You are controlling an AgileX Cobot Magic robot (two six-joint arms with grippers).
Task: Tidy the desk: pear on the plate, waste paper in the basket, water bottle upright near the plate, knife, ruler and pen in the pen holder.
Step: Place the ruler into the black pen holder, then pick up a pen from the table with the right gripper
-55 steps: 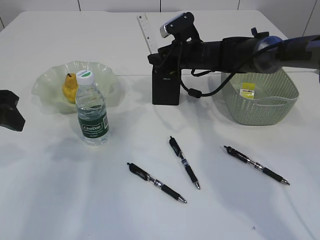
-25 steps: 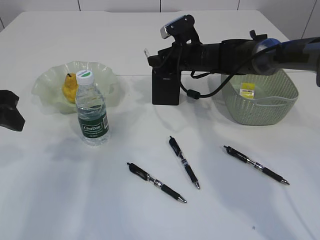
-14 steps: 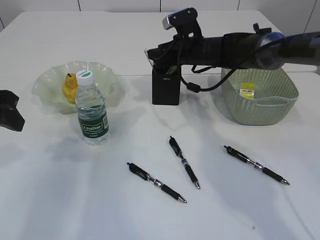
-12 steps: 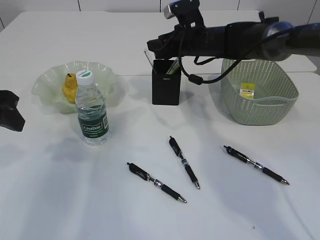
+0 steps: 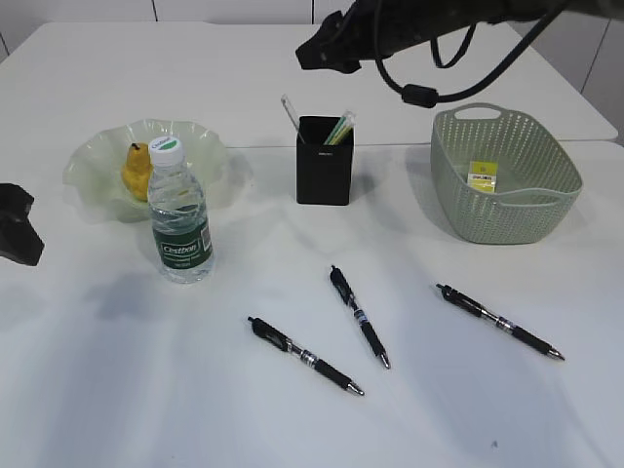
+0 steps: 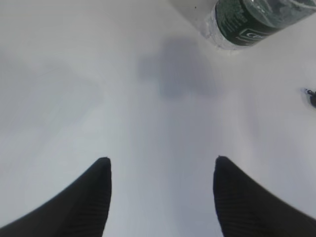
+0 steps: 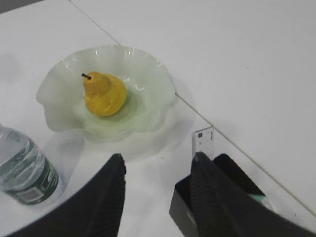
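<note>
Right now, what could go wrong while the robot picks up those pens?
The three pens lie flat on the table, so a claw might push one away and set it rolling. The pen holder already holds a ruler, so another pen might snag on it. The water bottle stands near; a low reach could tip it.

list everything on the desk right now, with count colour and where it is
pear: 1, yellow, on the plate
plate: 1, pale green glass, back left
water bottle: 1, clear with green label, upright in front of the plate
pen holder: 1, black, back centre
ruler: 1, clear, standing in the pen holder
basket: 1, grey-green, back right
pens: 3, black, lying on the front of the desk
left gripper: open, over bare desk
right gripper: open, raised above the pen holder
</note>
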